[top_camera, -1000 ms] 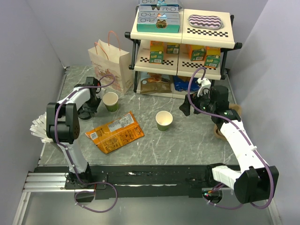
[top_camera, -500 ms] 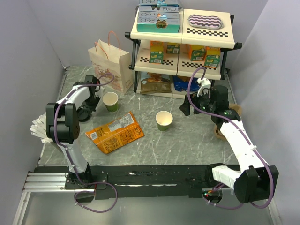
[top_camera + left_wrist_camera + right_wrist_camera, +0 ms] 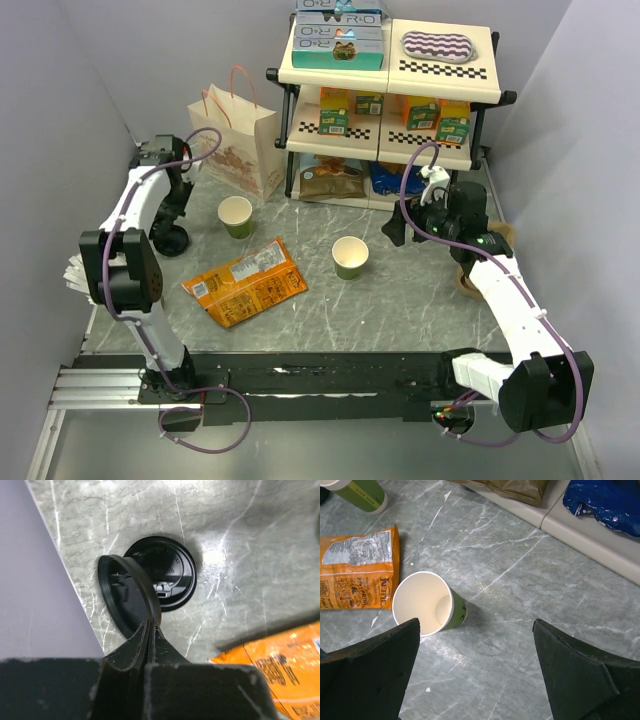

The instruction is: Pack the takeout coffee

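My left gripper [image 3: 151, 625] is shut on the rim of a black plastic lid [image 3: 127, 595], held on edge above the table. A second black lid [image 3: 167, 577] lies flat on the marble just below it, near the left wall. From above, the left gripper [image 3: 172, 205] hangs over that flat lid [image 3: 170, 240]. Two lidless green cups with cream insides stand on the table, one [image 3: 236, 215] by the paper bag [image 3: 237, 140], one [image 3: 350, 257] mid-table. The takeout coffee is these two cups. My right gripper [image 3: 475, 625] is open and empty, right of the mid-table cup [image 3: 427, 605].
An orange snack bag [image 3: 245, 282] lies flat in front of the left cup. A three-tier shelf [image 3: 390, 90] with boxes and snack packs stands at the back. Grey walls close both sides. White napkins [image 3: 75, 275] sit at the left edge.
My left gripper shut on the black lid and rose toward the back left, lifting it off the lid that stays on the table. The right arm has not moved.
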